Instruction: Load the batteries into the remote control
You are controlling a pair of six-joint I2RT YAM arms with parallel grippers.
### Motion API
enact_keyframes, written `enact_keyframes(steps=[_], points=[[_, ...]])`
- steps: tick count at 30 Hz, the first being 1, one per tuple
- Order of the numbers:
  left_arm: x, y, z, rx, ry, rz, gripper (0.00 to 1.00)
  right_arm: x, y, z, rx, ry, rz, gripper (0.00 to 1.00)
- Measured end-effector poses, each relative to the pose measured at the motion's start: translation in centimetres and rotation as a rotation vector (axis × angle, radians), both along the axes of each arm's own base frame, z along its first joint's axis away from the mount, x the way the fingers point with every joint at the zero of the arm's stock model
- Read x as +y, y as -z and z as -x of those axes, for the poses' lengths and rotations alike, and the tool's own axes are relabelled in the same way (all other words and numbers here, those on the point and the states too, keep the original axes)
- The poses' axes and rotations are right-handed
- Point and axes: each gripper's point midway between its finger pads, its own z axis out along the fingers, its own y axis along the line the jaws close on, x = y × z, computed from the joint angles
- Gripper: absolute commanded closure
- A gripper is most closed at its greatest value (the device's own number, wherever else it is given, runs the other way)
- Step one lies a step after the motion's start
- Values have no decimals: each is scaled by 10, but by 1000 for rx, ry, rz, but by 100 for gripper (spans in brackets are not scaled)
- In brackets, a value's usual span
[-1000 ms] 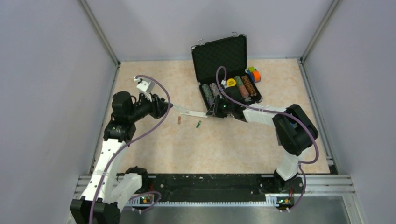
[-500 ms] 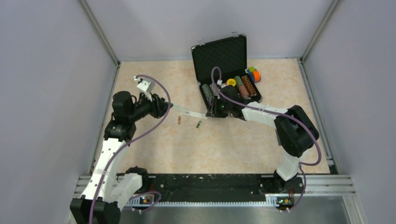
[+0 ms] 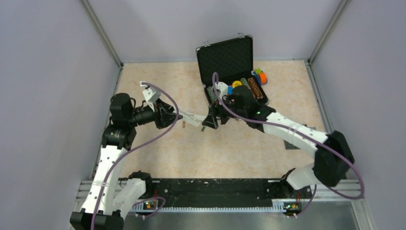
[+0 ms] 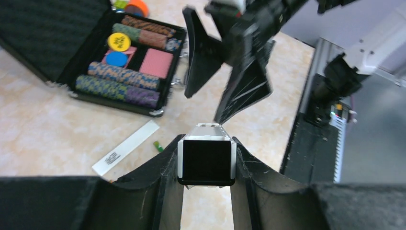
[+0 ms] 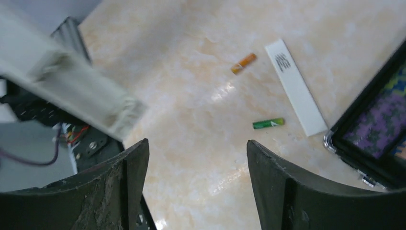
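My left gripper is shut on the remote control, a white bar seen end-on with a dark square face. In the right wrist view the remote control is a blurred white bar at upper left. Just past its far tip, my right gripper hangs open above the table with nothing between its fingers. The green battery and the brownish-orange battery lie loose on the table. A flat white strip with a dark label lies beside them.
An open black case holding rows of poker chips stands just behind the right gripper, its lid upright. Small coloured items sit behind the case. Grey walls enclose the table. A black rail runs along the near edge.
The right gripper has opened and risen near the remote's tip. The left gripper has shifted slightly right, still shut on the remote.
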Motion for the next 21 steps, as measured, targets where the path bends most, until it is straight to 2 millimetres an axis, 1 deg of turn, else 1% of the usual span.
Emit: enact_keyframes(steps=[1, 2, 4, 6, 8, 11, 13, 16, 18, 21], points=[[-2, -3, 5, 0, 32, 0, 100, -3, -21, 11, -57, -57, -33, 26], [-5, -8, 10, -1, 67, 3, 100, -6, -46, 23, -121, -121, -75, 26], [-8, -15, 17, -5, 120, 15, 100, -8, -80, 41, -206, -210, -142, 26], [-12, -25, 24, -8, 174, 31, 100, -8, -108, 60, -261, -311, -205, 26], [-14, -34, 29, -10, 212, 43, 100, -4, -129, 74, -288, -403, -244, 25], [-17, -46, 37, -16, 267, 61, 100, 3, -144, 83, -321, -488, -268, 24], [-19, -54, 45, -13, 302, 75, 100, 9, -148, 87, -331, -537, -276, 22], [-20, -63, 55, -15, 352, 92, 100, 19, -149, 87, -326, -585, -278, 17], [-21, -65, 59, -14, 373, 98, 100, 23, -147, 87, -315, -608, -279, 17], [-21, -66, 60, -9, 383, 102, 100, 26, -144, 92, -285, -646, -281, 16]])
